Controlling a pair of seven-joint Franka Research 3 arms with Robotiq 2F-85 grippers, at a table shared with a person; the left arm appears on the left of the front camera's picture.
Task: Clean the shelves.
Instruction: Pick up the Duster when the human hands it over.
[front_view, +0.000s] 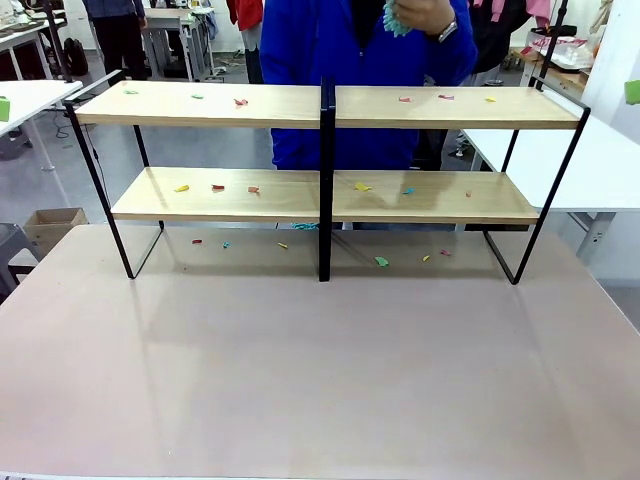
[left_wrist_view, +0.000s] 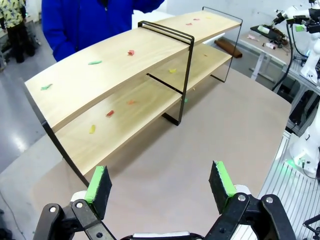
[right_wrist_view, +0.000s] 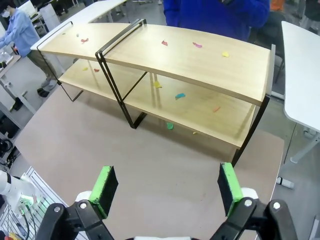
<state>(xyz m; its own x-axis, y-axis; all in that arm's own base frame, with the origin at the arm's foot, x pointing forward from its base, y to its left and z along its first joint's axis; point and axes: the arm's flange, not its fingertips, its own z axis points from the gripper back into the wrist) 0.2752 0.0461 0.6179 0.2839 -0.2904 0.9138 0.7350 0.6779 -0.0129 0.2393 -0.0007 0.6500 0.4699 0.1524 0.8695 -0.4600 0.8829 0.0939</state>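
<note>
One broad pinkish counter (front_view: 320, 380) carries the shelves (front_view: 250, 105), which stand upright on its far half, with their long axis running left to right along the far edge. The two pale boards lie level, one above the other, held in a thin black frame with a black post at the middle.

A person (front_view: 330, 60) in a blue top stands just behind the rack, near its centre. One hand (front_view: 428, 14) is raised at chest height and grips a teal wad (front_view: 396, 18).

The left pincer (left_wrist_view: 160, 175) hangs above bare counter with its green pads spread wide and nothing between them. In its wrist view the shelves lie ahead and well apart from it, stretching away with the near end towards it. The right pincer (right_wrist_view: 167, 175) is likewise spread wide and holds nothing. It hangs over bare counter, with the shelves well ahead of it and their end frame nearest.

Many small coloured scraps (front_view: 217, 187) of red, yellow, green and teal lie scattered on both boards. A few more lie on the counter under the lower board
</note>
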